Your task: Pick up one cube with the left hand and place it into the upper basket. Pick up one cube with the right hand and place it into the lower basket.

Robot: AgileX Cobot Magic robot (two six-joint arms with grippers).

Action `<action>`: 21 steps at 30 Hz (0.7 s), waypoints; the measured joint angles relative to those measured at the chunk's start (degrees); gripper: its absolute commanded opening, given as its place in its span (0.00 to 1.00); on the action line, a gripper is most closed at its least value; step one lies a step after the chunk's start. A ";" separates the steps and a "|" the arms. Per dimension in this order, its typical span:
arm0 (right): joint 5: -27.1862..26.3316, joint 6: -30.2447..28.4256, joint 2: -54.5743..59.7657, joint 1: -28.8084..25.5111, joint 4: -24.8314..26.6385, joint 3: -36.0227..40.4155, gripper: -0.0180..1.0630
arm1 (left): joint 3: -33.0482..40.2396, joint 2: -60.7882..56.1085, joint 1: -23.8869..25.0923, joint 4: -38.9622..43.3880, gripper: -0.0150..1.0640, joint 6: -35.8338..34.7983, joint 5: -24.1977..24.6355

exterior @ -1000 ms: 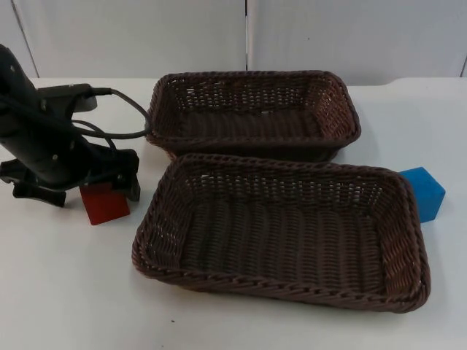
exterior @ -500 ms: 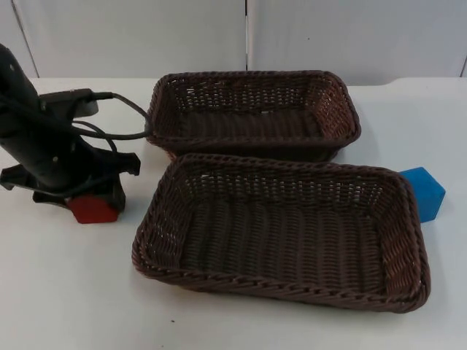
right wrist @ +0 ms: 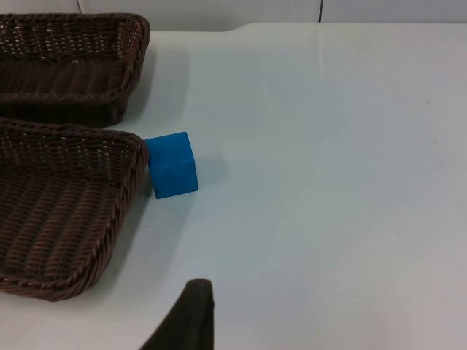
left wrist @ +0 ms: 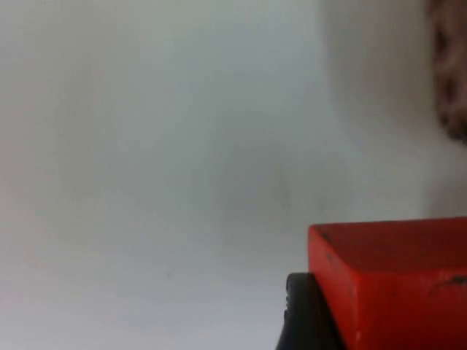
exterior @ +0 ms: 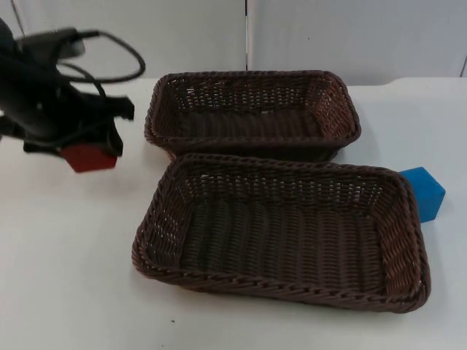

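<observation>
My left gripper is shut on a red cube and holds it above the table, left of the upper basket. The left wrist view has the red cube close up against a black fingertip. The lower basket lies in front of the upper one; both brown wicker baskets hold nothing. A blue cube rests on the table against the lower basket's right end. From the right wrist, the blue cube sits beside the lower basket, well ahead of a black fingertip.
The grey partition wall closes the table's far side behind the upper basket. Open white table top lies left of and in front of the lower basket, and more lies right of the blue cube.
My left gripper closed on the red cube and lifted it off the table, carrying it up and toward the far side. The baskets and blue cube stayed put.
</observation>
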 measured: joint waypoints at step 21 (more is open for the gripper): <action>0.00 0.00 0.00 0.00 0.00 0.00 0.99 | 0.00 -10.29 0.00 0.00 0.01 1.15 1.08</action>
